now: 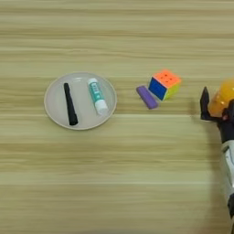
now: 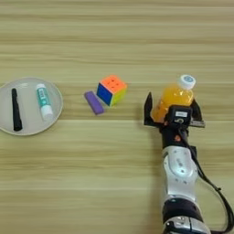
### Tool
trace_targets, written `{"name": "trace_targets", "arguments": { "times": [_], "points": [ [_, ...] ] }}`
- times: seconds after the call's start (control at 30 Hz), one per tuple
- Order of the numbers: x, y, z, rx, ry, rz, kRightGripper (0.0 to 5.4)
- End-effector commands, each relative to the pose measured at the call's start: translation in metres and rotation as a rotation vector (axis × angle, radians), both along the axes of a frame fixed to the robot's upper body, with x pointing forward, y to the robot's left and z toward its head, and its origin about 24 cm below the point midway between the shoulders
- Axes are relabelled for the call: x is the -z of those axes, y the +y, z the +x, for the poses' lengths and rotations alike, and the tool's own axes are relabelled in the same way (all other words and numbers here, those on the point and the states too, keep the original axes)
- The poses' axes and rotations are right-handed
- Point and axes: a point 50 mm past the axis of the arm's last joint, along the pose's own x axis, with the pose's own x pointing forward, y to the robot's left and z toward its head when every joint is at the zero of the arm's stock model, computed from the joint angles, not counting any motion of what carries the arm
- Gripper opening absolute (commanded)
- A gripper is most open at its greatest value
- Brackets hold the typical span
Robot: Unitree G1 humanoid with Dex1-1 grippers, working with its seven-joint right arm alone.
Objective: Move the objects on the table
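Note:
An orange juice bottle [image 2: 176, 96] with a white cap stands upright on the table [image 2: 114, 45]. My right gripper [image 2: 172, 111] is open, with one black finger on each side of the bottle's lower body. To its left sit the multicoloured puzzle cube [image 2: 112, 90] and, beside it, the small purple block [image 2: 94, 102]. Further left, the white-and-teal glue stick [image 1: 97, 96] and the thin black pen [image 1: 70, 104] lie side by side on a round pale grey plate [image 1: 55, 93].
My silver forearm [image 2: 179, 173] comes up from the bottom edge at the right, with a black cable along it. Bare wood stretches along the far and near sides of the table.

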Motion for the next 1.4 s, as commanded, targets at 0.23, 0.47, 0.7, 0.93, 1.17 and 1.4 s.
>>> {"name": "trace_targets", "arguments": {
  "times": [0.23,0.47,0.7,0.93,1.17,1.4],
  "points": [
    [-0.036,-0.012,0.001,0.055,-0.138,-0.041,5.38],
    [-0.05,-0.018,-0.004,0.072,-0.186,-0.067,5.38],
    [-0.069,-0.008,-0.008,0.009,-0.268,-0.104,5.38],
    [-0.081,0.002,-0.011,-0.059,-0.331,-0.134,5.38],
    [-0.102,0.015,-0.024,-0.109,-0.463,-0.153,5.38],
    [-0.122,0.034,-0.039,-0.183,-0.606,-0.215,5.38]
  ]
}}
